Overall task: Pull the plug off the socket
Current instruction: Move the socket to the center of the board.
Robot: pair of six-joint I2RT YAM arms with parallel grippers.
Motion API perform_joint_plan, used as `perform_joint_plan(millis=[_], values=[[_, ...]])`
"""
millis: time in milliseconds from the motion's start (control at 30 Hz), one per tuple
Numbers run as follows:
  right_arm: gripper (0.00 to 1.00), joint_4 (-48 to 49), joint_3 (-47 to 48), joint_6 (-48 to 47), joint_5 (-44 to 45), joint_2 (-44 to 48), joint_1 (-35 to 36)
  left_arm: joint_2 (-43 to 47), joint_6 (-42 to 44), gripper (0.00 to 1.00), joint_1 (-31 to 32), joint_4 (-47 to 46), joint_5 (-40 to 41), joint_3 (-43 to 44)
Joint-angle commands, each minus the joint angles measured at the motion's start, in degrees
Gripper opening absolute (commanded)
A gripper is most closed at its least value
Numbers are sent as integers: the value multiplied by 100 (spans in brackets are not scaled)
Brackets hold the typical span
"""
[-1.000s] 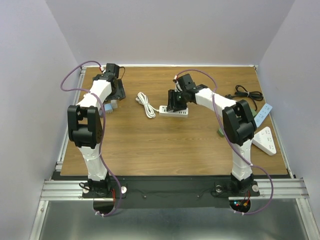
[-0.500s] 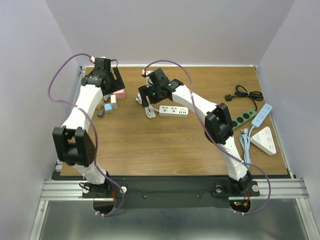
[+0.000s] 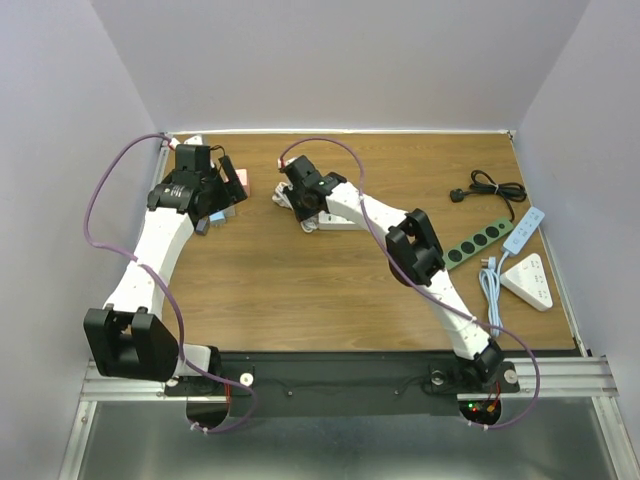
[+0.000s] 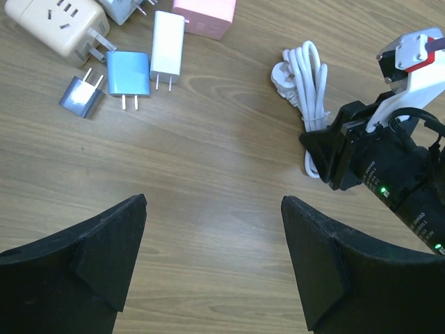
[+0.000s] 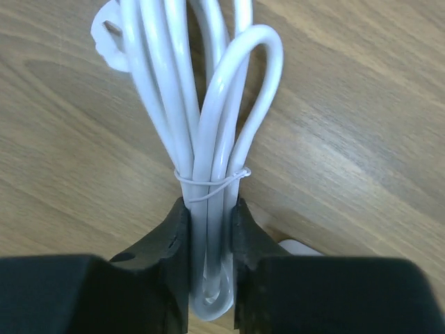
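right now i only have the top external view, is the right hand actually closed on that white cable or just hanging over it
Observer: Closed on it. In the right wrist view the right hand pinches the white cable bundle between both fingers.
Operator: where on the bundle
Observer: Right next to the wire tie that binds the loops, on the hand's side of it.
Operator: and the left hand, got anything in it
Observer: No. The left wrist view shows the left hand open above the wooden table, with nothing between its fingers.
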State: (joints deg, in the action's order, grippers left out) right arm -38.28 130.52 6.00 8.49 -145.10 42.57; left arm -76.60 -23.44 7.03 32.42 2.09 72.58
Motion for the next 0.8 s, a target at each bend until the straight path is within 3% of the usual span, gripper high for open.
perform_joint_plan(millis=[0,133,367,467,767], values=[[0,102,-447,59,766,411,15,206,-29,89,-26,-192,-182,-112],[0,93,-1604,313,1488,1060,-64,242,-125,89,-26,-438,-787,-358],[0,154,-3163,1149,1533,1975,-1004,110,-170,87,-17,-772,-1228,-552],[0,592,-3961,1009,1419,2396,-1443,66,-161,87,0,-912,-1325,-551],[1,1253,-4667,-177,1146,2855,-2146,241,-266,87,0,-1405,-1448,-911]])
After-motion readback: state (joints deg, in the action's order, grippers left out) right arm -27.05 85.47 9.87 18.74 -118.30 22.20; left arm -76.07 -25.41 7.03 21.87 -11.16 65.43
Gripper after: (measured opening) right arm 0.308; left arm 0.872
